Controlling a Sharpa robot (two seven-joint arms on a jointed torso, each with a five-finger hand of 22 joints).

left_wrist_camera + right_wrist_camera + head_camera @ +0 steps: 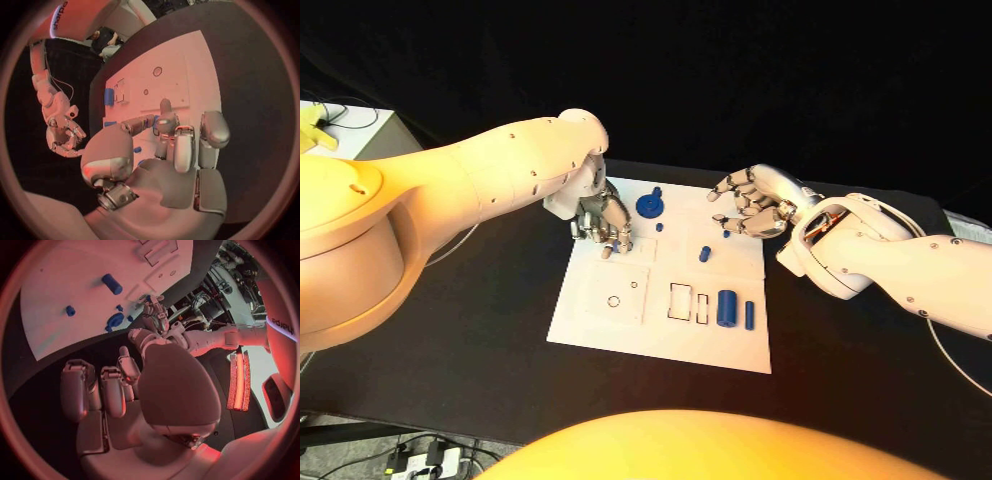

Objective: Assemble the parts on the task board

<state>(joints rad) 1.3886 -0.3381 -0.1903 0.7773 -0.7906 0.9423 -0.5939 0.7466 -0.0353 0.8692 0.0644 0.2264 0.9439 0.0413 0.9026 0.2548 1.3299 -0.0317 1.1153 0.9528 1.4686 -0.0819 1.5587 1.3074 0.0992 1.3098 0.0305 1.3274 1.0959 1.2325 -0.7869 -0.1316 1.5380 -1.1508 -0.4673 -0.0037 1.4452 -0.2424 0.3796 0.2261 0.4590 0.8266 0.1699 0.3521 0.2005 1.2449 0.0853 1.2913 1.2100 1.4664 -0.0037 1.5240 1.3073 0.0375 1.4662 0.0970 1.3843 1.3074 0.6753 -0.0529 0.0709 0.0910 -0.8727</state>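
The white task board (596, 325) lies mid-table. On it are a round blue part (651, 205), three small blue parts (659, 227) (705, 253), a blue cylinder (727, 307) and a thin blue bar (750, 315). My left hand (603, 222) reaches down at the board's far left corner, fingers curled, clear of the board; I see nothing in it. My right hand (759, 205) hovers over the board's far right edge, fingers curled in, nothing visible in them. The right wrist view shows the cylinder (112, 284) and the round part (115, 320) beyond my right hand (125, 390).
A square inset (620, 293) with round holes and two rectangular slots (679, 302) sit on the board's near half. Black table (473, 330) surrounds the board. A white box (358, 135) stands at the far left.
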